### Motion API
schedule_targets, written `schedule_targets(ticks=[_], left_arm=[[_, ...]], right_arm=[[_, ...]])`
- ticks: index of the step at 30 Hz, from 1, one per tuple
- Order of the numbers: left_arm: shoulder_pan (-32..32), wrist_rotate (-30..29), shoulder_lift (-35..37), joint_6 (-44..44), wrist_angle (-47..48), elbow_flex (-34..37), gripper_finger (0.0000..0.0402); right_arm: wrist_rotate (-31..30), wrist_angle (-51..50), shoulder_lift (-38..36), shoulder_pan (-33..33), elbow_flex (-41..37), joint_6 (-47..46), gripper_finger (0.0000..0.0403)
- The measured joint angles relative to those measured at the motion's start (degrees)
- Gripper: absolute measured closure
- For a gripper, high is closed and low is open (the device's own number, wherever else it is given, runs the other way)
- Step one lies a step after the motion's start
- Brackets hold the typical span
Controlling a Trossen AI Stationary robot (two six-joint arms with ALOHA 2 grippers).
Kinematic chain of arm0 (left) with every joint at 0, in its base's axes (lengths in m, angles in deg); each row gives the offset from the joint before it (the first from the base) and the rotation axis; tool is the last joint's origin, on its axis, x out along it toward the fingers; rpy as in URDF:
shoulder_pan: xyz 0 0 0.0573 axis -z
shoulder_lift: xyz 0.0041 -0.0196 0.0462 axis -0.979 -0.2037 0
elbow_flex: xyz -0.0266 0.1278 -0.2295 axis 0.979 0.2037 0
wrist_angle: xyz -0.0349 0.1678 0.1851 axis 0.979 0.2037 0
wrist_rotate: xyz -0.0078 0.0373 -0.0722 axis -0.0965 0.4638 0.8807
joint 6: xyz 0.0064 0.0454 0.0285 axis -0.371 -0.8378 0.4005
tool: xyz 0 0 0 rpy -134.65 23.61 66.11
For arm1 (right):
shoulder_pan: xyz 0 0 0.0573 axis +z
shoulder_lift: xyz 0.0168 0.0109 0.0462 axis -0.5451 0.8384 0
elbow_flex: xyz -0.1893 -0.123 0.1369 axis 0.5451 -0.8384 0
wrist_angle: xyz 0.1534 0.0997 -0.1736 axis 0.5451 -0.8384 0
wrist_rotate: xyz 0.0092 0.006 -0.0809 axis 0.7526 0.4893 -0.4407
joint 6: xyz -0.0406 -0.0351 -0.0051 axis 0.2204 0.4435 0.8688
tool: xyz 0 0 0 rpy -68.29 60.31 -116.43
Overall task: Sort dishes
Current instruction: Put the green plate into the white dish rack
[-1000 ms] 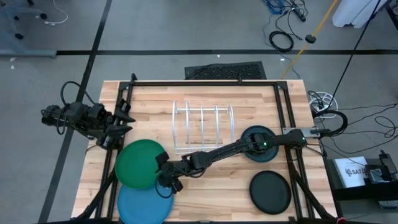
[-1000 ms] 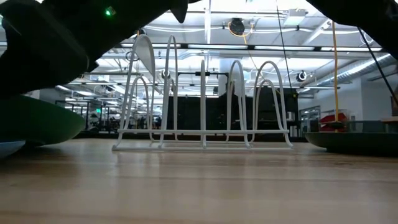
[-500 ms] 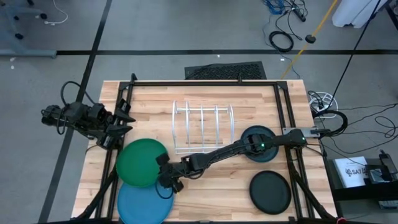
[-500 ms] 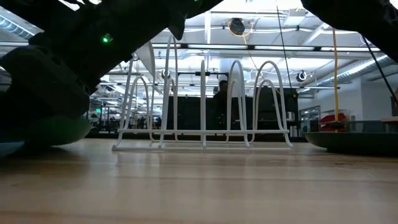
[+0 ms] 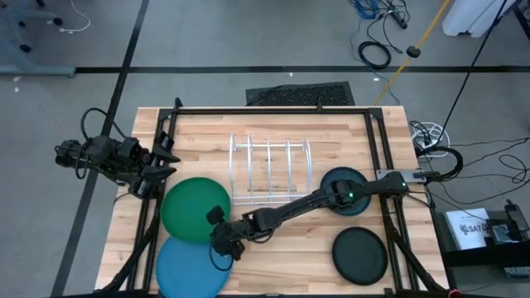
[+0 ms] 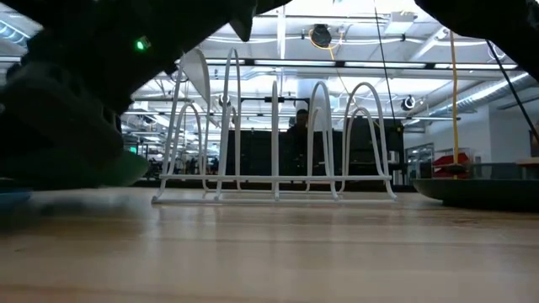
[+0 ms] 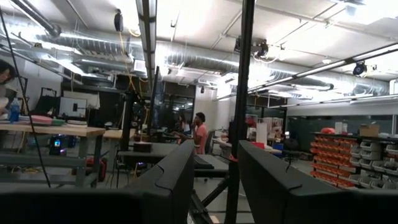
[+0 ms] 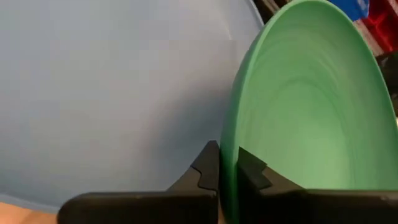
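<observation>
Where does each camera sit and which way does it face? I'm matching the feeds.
High view: overhead, straight down on the wooden table; both arms show.
Low view: table height, facing the white wire rack; dark arm overhead.
Left wrist view: left gripper open, facing the room.
Right wrist view: right gripper shut on the large green round plate, above the large light blue round plate.
Shared: high view shows both plates.
</observation>
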Motion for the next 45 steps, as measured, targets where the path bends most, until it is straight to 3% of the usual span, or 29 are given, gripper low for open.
schedule_targets(ticks=[5, 18, 26, 40, 45], left_arm=[[0.0, -0.3, 0.0, 0.1, -2.2, 0.0, 0.0267], [0.0, -1.1, 0.0, 3.0, -21.7, 0.0, 0.0267], [0.0, -1.1, 0.0, 1.1, -28.0, 0.0, 0.0267], [0.0, 2.6, 0.0, 1.0, -30.3, 0.0, 0.0267], [0.0, 3.9, 0.0, 1.0, -30.4, 0.0, 0.0267]], right_arm=[[-0.4, 1.3, -1.8, 0.9, 0.0, 0.2, 0.0400], [-2.0, 2.0, -11.0, 2.6, 0.8, -1.3, 0.0401], [-3.5, -6.0, -15.5, 2.7, 0.8, -1.5, 0.0402], [-11.0, -13.8, -19.3, 3.4, 0.8, -1.2, 0.0403], [-10.8, -15.0, -21.1, 3.3, 0.8, -1.3, 0.0403]])
